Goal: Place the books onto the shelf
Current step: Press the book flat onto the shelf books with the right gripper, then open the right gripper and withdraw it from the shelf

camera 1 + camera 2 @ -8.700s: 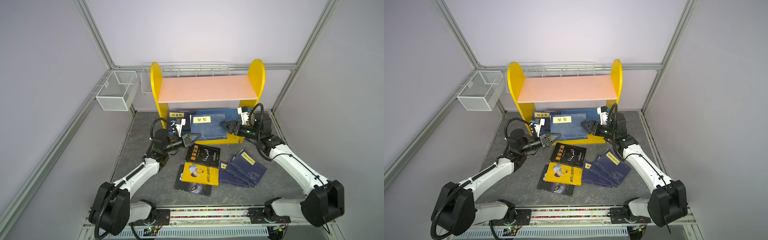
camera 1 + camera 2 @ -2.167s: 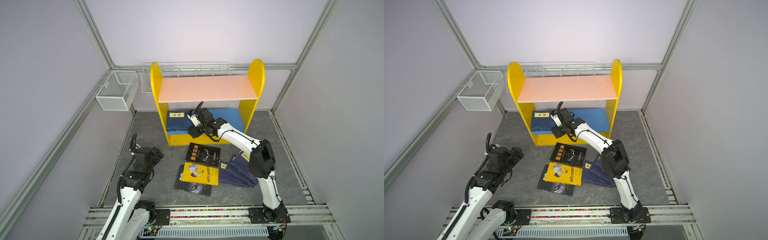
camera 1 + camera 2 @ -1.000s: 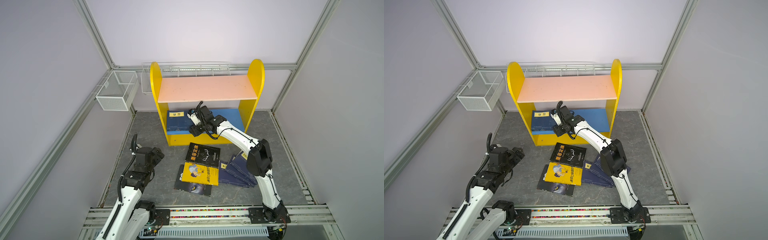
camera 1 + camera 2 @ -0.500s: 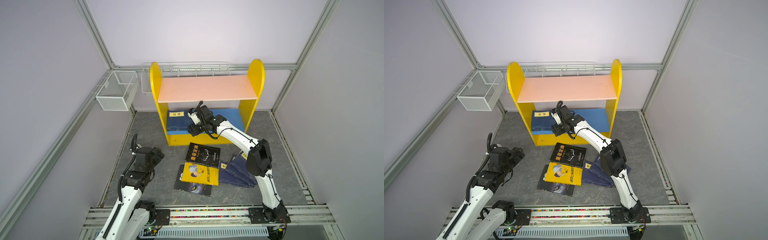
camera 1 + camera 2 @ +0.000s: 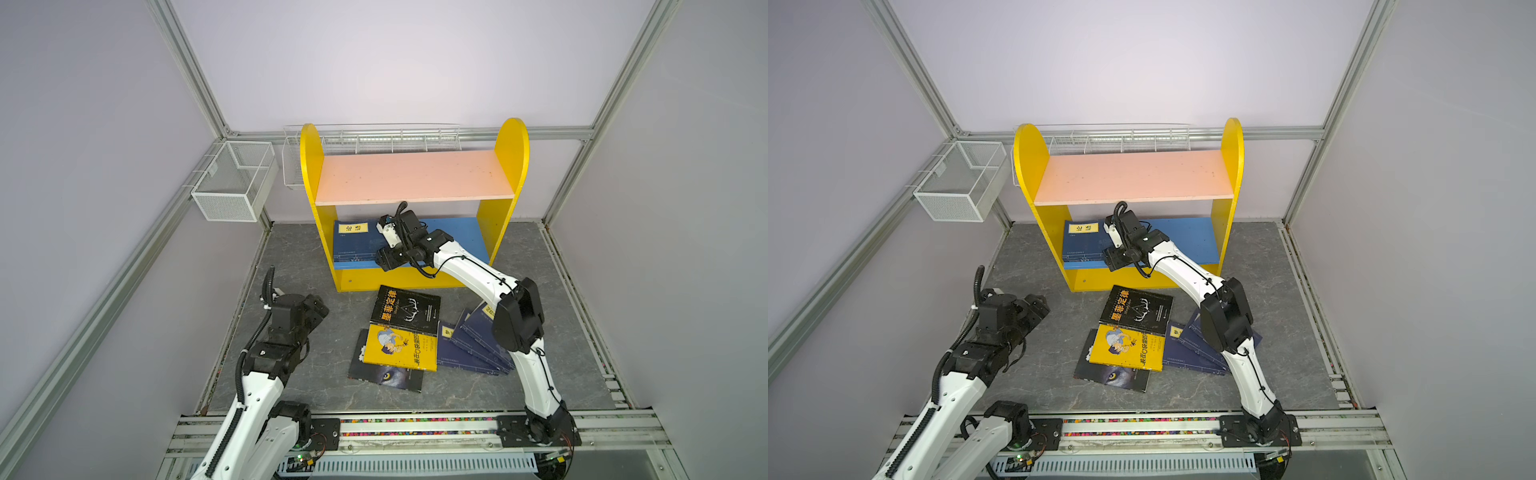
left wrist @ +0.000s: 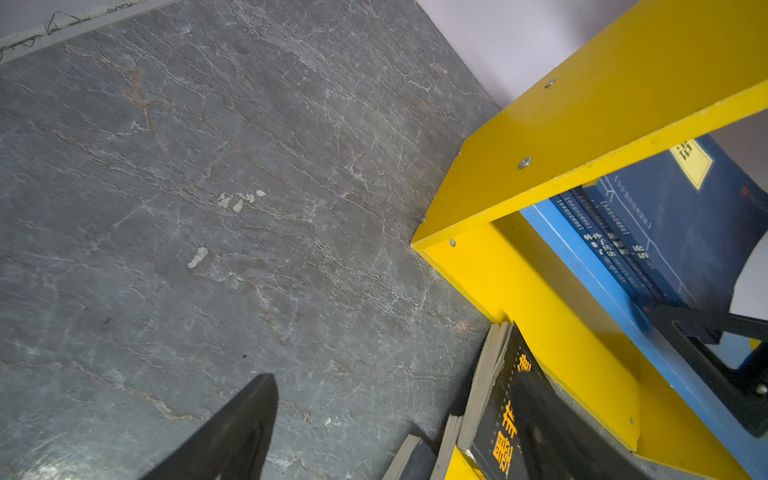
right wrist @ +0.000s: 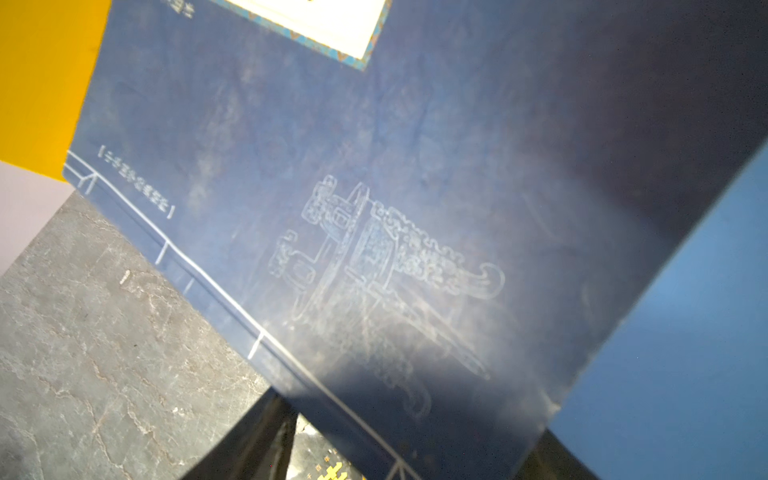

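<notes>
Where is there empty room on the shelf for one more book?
The whole pink upper board between the yellow side panels is bare. So is the blue lower board, from the right arm across to the right-hand panel. It is crowded on its left part, where the navy books lie with the right end effector at their front edge.

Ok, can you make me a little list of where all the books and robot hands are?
pink board: bare
blue board: navy stack at its left end
floor: black book, yellow book, wolf-eye book, navy fan, overlapping
right gripper: open, at the navy stack's front edge
left gripper: open, holding nothing, away from the shelf
</notes>
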Controlling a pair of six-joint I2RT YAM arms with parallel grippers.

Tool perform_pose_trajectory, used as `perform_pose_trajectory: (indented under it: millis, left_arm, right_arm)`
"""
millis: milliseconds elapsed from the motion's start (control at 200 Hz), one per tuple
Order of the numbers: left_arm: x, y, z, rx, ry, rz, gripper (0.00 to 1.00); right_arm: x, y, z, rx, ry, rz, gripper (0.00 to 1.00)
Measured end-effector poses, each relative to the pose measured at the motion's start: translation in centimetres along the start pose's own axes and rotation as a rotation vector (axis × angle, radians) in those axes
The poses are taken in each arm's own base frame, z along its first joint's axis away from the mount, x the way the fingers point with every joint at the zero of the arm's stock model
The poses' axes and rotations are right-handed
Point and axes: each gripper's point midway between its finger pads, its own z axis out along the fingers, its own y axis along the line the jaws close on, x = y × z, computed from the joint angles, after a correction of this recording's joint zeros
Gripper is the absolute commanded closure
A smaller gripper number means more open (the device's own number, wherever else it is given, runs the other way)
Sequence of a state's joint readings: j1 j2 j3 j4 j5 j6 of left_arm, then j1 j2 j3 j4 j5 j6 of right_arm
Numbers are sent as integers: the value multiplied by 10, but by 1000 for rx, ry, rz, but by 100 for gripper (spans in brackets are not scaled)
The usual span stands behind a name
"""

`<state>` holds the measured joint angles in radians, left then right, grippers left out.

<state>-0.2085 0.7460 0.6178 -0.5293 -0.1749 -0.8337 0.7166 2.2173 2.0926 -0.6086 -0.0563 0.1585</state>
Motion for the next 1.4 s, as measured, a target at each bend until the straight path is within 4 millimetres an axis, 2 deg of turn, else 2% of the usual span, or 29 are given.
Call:
perform_pose_trajectory:
  millis: [725, 920, 1080, 1220, 1315, 1400]
  left_arm:
    - [0, 0, -1, 3, -2, -1, 11]
    - [0, 0, -1, 4, -3, 1, 12]
    - [0, 0, -1, 3, -2, 27, 11]
    - [-1, -4, 1, 23, -7, 54, 10]
    - [5, -10, 9, 41, 5, 78, 9]
    - [19, -20, 18, 58, 44, 131, 8]
  right_arm:
    - [-4, 0, 2, -8, -17, 79, 31]
    - [-4, 2, 3, -3, -25, 75, 21]
    - [-3, 3, 0, 6, -102, 56, 14]
    - [11, -4, -20, 58, -142, 62, 13]
    - [14, -13, -49, 104, -188, 95, 13]
    - [16, -19, -81, 141, -235, 135, 13]
